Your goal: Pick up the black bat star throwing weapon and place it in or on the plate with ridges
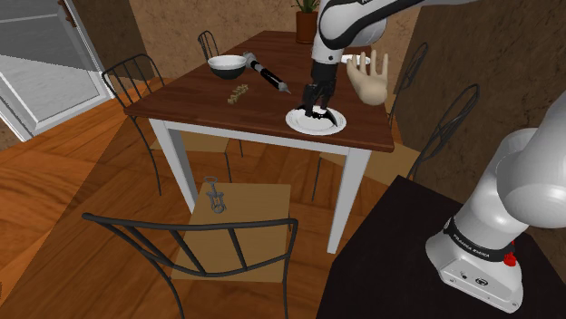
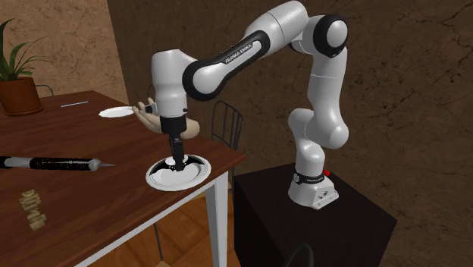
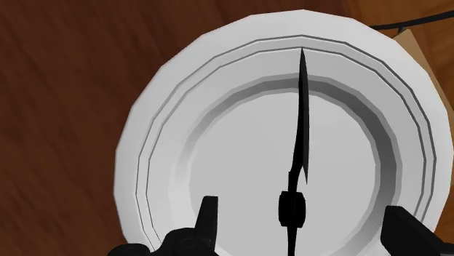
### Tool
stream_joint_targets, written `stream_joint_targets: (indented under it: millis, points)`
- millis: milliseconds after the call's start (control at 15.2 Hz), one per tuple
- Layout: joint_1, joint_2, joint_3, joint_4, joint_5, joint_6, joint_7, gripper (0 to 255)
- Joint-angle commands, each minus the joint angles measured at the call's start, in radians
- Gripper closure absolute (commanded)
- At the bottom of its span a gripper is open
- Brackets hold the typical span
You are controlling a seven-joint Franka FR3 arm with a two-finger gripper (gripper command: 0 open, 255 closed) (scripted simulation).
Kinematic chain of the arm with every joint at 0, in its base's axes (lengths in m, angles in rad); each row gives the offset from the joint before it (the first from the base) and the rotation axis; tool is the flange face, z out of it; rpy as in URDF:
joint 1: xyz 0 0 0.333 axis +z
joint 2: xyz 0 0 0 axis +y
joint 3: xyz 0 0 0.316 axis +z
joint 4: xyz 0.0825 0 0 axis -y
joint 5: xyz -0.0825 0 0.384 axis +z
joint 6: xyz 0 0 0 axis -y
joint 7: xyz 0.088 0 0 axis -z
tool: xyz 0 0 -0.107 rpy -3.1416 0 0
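The hand [image 3: 302, 207] hangs straight down over the ridged white plate [image 3: 145, 145], its two black fingers [image 3: 208, 218] spread wide. The black bat star [image 3: 300, 138] sits between them, seen edge-on as a thin curved blade over the plate's well, and neither finger touches it. In the second exterior view the bat star [image 2: 191, 160] spreads its dark wings across the plate [image 2: 155, 180] on either side of the hand [image 2: 176, 159].

The plate [image 1: 299, 124] lies near the right edge of the brown wooden bench [image 1: 200, 100] in the shoulder view, with the hand [image 1: 316, 107] above it and the bat star [image 1: 332, 117] on it. A beige mannequin palm [image 1: 370, 77] lies just beyond the plate. Further left in that view are a black rod-shaped tool with a metal tip [image 1: 268, 76] and a white bowl [image 1: 227, 64]. A potted plant [image 1: 307, 23] stands at the bench's far edge. A corkscrew [image 1: 215, 195] lies on a near chair seat [image 1: 258, 217].
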Motion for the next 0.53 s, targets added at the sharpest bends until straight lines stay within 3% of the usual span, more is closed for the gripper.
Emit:
stream_joint_targets:
  millis: [0,132,462]
  points:
    - [-0.003,-0.018,-0.002,0.033,-0.006,-0.051,0.003,0]
    - [-0.005,-0.035,-0.004,0.075,-0.012,-0.110,0.007,0]
    - [-0.005,-0.035,-0.004,0.075,-0.012,-0.110,0.007,0]
